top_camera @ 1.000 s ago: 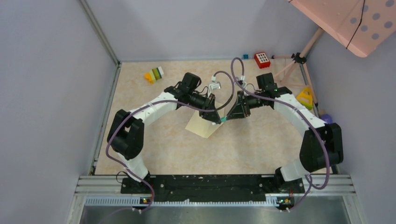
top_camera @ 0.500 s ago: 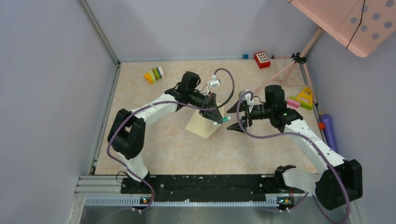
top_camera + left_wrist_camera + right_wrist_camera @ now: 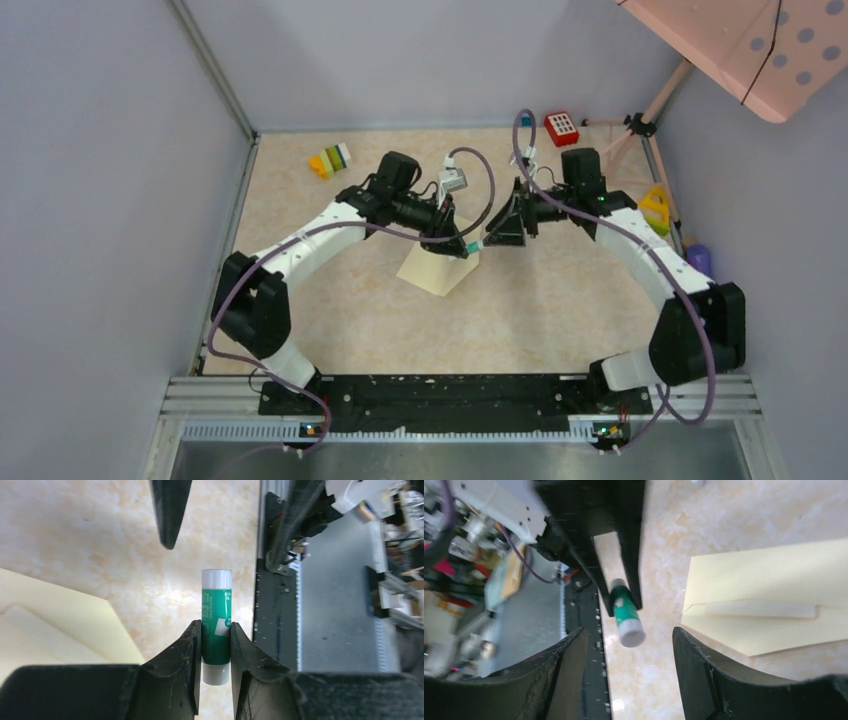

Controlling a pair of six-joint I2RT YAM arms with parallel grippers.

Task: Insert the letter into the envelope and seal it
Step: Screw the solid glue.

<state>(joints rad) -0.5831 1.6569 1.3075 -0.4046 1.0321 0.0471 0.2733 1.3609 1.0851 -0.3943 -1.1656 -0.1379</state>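
Note:
My left gripper [image 3: 466, 246] is shut on a green glue stick [image 3: 216, 625] with white ends, holding it level above the table. Its far white end [image 3: 631, 633] points between my right gripper's [image 3: 629, 636] open jaws without touching either one. In the top view the right gripper [image 3: 491, 241] faces the left one tip to tip. The pale yellow envelope [image 3: 437, 270] lies flat under and just left of both grippers; its face also shows in the right wrist view [image 3: 774, 590]. The letter is hidden.
Coloured blocks [image 3: 330, 160] lie at the back left and a red block [image 3: 561, 128] at the back right. A yellow triangle toy [image 3: 655, 210], a tripod [image 3: 638, 126] and a purple object [image 3: 700, 257] sit along the right wall.
A second ago the right gripper was against the stick's tip; it opened and swung off to the right, and has now come back with its open jaws around the tip. The left gripper kept its hold.

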